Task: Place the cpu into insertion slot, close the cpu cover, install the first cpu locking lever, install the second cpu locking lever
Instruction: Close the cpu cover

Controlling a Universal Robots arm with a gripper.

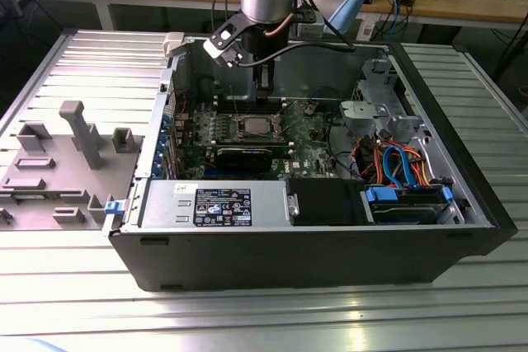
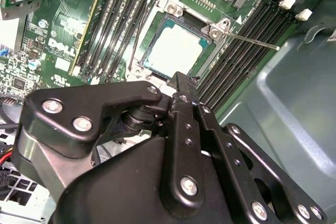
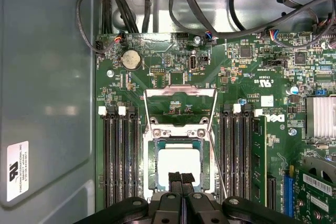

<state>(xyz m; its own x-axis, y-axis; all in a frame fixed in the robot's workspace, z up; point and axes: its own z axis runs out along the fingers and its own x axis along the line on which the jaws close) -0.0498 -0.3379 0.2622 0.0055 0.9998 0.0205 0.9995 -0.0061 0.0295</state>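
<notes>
already one chip (image 3: 170, 161) lies in the single socket (image 3: 178, 142), its one cover (image 3: 179, 94) flipped open beside it. the gripper (image 3: 181, 176), clenched on nothing, hangs close over the chip, between eight memory slots (image 3: 123, 156).

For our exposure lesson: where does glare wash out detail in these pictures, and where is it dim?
First wrist view: the cpu top is blown out to white. Second wrist view: the cpu glares pale behind the dark gripper. Exterior view: the ribbed table shines, while the inside of the computer case sits in shade.
</notes>
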